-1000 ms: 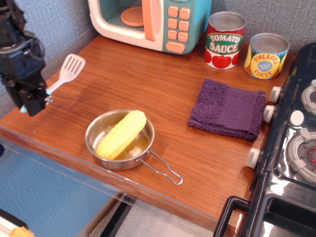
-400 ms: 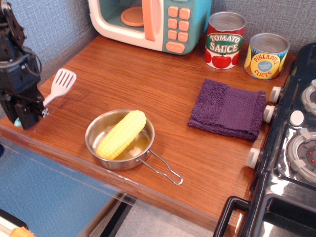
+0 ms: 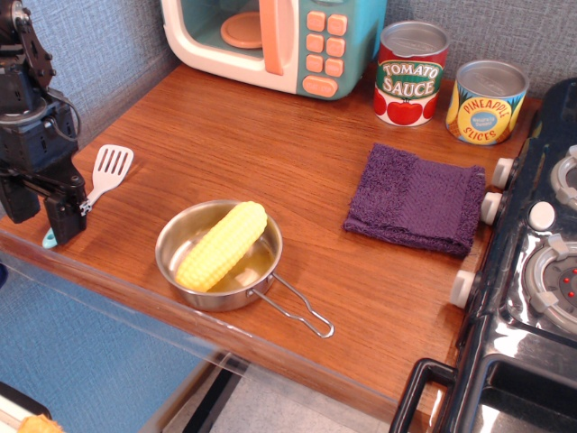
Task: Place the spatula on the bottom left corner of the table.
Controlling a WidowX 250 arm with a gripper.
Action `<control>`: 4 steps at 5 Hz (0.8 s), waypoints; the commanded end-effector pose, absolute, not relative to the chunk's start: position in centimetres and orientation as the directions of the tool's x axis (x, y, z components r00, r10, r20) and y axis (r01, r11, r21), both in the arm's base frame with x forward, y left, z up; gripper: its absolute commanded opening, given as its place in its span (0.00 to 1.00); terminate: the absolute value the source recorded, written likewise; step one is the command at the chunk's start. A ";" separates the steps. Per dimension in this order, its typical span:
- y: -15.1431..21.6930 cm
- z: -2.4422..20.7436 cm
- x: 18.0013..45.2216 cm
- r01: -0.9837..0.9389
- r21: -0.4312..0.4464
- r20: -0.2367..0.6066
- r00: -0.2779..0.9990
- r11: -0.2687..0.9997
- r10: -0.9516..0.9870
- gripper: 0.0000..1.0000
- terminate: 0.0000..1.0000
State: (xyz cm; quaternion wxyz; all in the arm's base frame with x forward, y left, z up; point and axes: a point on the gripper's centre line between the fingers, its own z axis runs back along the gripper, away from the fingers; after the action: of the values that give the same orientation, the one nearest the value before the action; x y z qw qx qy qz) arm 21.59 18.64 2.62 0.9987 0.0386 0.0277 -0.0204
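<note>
In the single view, the gripper (image 3: pixel 45 212) stands at the near left corner of the table (image 3: pixel 270 144), its two black fingers spread either side of the spatula (image 3: pixel 101 177)'s handle. It looks parted rather than clamped, though the fingers hide the handle itself. The white head rests on the wood just right of the gripper; the blue tip shows beside the near edge. If the handle overhangs, a brush from a rising finger could tip the spatula off.
</note>
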 end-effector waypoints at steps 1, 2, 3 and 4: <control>17.4 6.3 23.2 0.100 0.132 0.051 0.993 0.986 -0.108 1.00 0.00; 15.3 7.5 24.3 0.164 0.136 0.094 0.980 0.977 -0.178 1.00 0.00; 14.3 7.5 24.8 0.195 0.140 0.093 0.974 0.971 -0.209 1.00 0.00; 14.0 7.2 24.9 0.185 0.136 0.095 0.976 0.973 -0.198 1.00 0.00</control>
State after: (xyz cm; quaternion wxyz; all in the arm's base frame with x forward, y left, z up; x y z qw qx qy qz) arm 24.98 14.13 5.79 0.9934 0.0518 -0.0387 -0.0944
